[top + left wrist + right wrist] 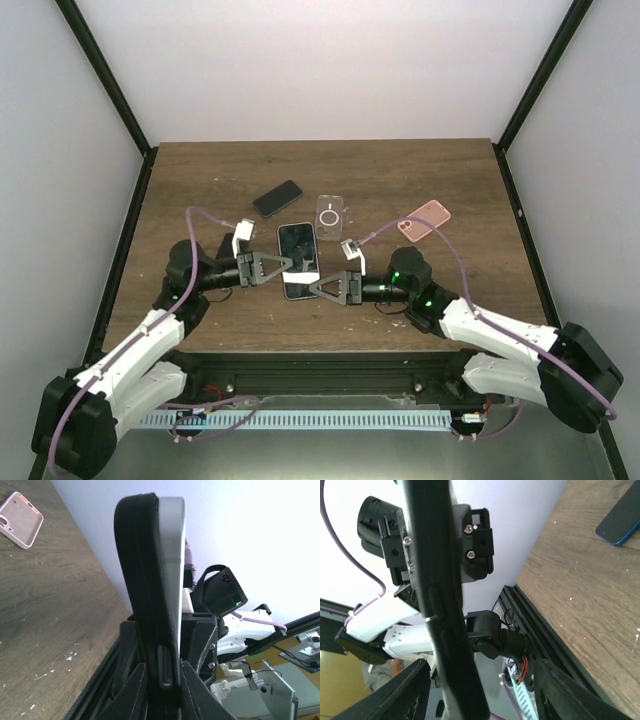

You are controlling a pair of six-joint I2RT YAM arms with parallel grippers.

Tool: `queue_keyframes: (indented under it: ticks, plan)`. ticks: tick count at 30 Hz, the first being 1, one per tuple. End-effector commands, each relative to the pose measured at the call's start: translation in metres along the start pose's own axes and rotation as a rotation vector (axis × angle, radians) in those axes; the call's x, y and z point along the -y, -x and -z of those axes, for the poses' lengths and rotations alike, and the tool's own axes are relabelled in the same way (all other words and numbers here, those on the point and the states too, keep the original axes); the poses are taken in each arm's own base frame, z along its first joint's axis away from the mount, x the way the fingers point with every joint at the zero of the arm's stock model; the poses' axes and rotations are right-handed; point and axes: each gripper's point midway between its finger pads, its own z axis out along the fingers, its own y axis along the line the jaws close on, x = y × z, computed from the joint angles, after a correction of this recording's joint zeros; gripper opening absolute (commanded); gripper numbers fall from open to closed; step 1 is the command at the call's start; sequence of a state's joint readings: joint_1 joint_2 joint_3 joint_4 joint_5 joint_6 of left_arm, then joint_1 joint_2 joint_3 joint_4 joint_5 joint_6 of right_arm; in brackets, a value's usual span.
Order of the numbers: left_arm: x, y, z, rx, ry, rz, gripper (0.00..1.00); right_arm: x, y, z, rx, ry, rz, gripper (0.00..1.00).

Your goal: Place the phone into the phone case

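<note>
Left fingers (127, 695) clamp the phone (297, 245) over the worktop (400, 170), likely for casing, while the right fingers (405, 695) straddle it, open and not touching.

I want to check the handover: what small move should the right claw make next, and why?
Probably draw the right claw straight back, clear of the black-cased, dark-screened phone. Its fingers stand open on either side of the phone's edge, while the left claw is clamped shut on it, so only the left grips it.
</note>
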State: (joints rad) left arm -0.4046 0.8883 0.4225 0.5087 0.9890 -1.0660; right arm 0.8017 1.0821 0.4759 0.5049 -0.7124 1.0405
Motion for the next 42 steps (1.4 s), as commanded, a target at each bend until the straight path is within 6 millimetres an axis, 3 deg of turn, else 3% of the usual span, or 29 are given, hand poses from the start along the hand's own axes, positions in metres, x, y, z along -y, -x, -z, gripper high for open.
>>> queue_keyframes:
  ticks: [1, 4, 11, 15, 19, 25, 28, 34, 36, 42]
  plan:
    - [0.017, 0.013, -0.001, 0.04, -0.041, -0.136, 0.0, -0.013, -0.002, -0.002, -0.027, 0.061, 0.006, 0.54]
    - [0.018, 0.013, 0.0, 0.045, -0.037, -0.159, 0.0, -0.016, 0.0, -0.003, -0.026, 0.075, 0.006, 0.45]
    - [0.003, 0.01, 0.001, 0.028, 0.053, -0.219, 0.0, -0.015, 0.003, -0.002, -0.001, 0.071, -0.057, 0.09]
    - [-0.001, 0.011, 0.003, 0.038, 0.099, -0.243, 0.0, -0.011, 0.003, -0.002, 0.004, 0.062, -0.099, 0.02]
    - [0.005, 0.012, 0.003, 0.037, 0.077, -0.219, 0.0, -0.013, 0.005, -0.003, 0.007, 0.057, -0.075, 0.06]
    - [0.024, 0.009, 0.002, 0.009, -0.019, -0.185, 0.0, -0.012, 0.023, 0.003, 0.083, -0.052, 0.048, 0.52]
    - [0.03, 0.006, 0.003, 0.006, -0.049, -0.182, 0.0, -0.021, 0.031, 0.006, 0.112, -0.056, 0.113, 0.63]
    - [0.036, 0.002, 0.003, -0.014, -0.081, -0.18, 0.0, -0.036, 0.044, -0.001, 0.1, -0.042, 0.162, 0.64]
    - [0.034, 0.001, 0.004, -0.019, -0.078, -0.178, 0.0, -0.043, 0.05, -0.004, 0.107, -0.03, 0.178, 0.6]
    - [0.036, -0.002, 0.004, -0.027, -0.084, -0.175, 0.01, -0.048, 0.055, -0.011, 0.09, -0.015, 0.221, 0.26]
